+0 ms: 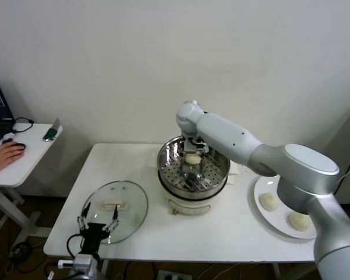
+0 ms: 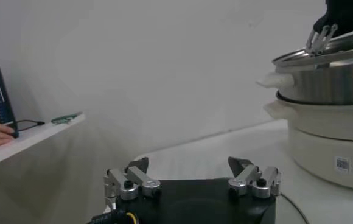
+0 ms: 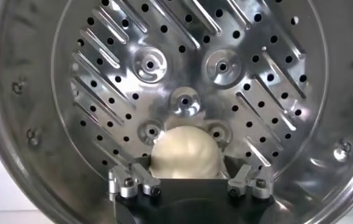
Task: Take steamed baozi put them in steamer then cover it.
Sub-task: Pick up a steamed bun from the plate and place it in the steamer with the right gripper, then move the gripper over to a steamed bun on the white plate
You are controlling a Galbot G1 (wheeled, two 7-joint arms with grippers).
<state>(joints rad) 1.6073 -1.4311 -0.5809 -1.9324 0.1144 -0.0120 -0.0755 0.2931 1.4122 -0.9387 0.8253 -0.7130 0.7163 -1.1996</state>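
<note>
My right end effector point(image 3: 188, 182) hangs inside the steamer point(image 1: 193, 175) at the head view's centre, jaws spread either side of a baozi point(image 3: 184, 153) resting on the perforated tray; whether they touch it I cannot tell. I judge the bun soft, light and easily dented, best taken gently across its sides. It sits dome up, round, with no long axis. Two more wait on the plate point(image 1: 262, 213), lower right. My left end effector point(image 2: 192, 182) idles spread, lower left.

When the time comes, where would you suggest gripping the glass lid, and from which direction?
Grip the white handle at the centre of the glass lid, coming straight down from above. The lid lies flat on the table, handle up, and its smooth dome gives the jaws no other purchase.
</note>
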